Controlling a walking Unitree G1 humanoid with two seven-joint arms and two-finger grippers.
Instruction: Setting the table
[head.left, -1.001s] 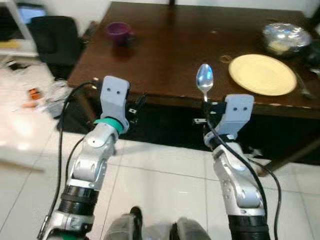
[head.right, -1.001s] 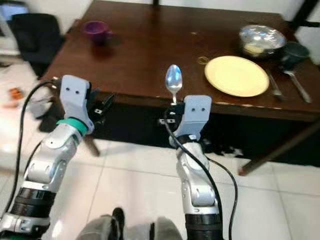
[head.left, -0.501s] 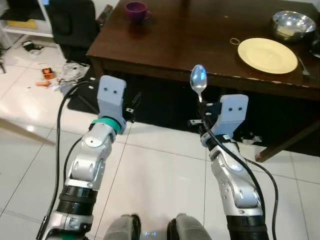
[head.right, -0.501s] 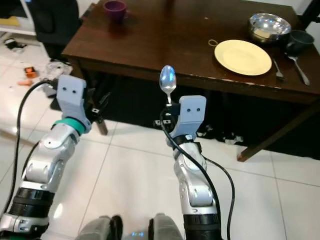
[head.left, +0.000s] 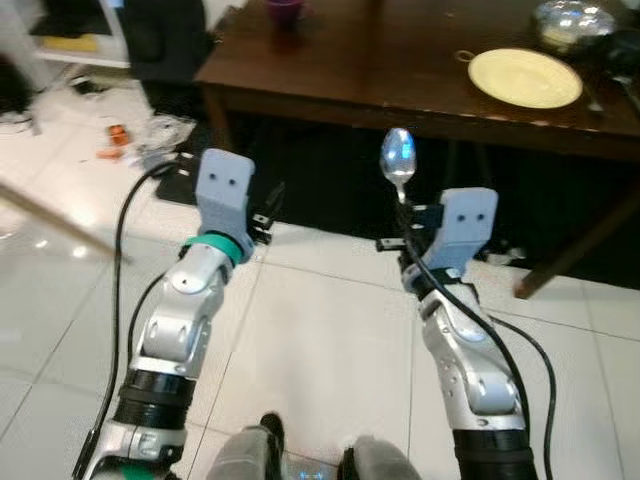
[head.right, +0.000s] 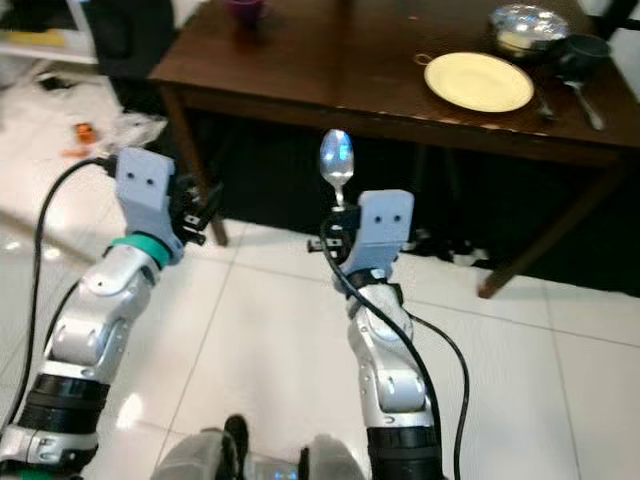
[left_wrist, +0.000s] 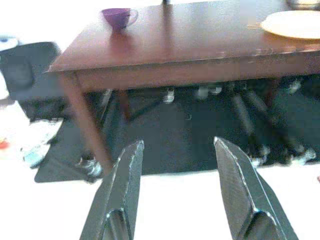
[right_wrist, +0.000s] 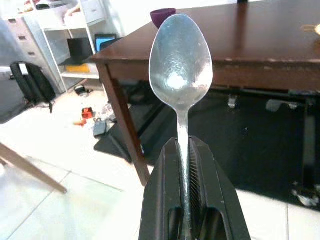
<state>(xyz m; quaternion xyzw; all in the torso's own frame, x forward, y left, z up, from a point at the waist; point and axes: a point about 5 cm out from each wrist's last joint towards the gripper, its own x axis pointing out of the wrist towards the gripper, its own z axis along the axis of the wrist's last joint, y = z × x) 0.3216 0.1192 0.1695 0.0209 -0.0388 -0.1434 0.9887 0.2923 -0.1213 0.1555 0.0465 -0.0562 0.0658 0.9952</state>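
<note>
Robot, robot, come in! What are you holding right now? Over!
Right gripper shut on spoon, bowl up. Left gripper open, empty. Yellow plate on dark table ahead. Floor between, no obstacle seen.

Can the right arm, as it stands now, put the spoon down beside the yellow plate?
Probably not yet. The right gripper holds the spoon upright over the floor, short of the table edge, and the yellow plate lies further back on the tabletop. The robot would likely have to step closer first.

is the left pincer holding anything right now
No, the left pincer is open, with bare floor and the dark table showing in the gap between its fingers.
</note>
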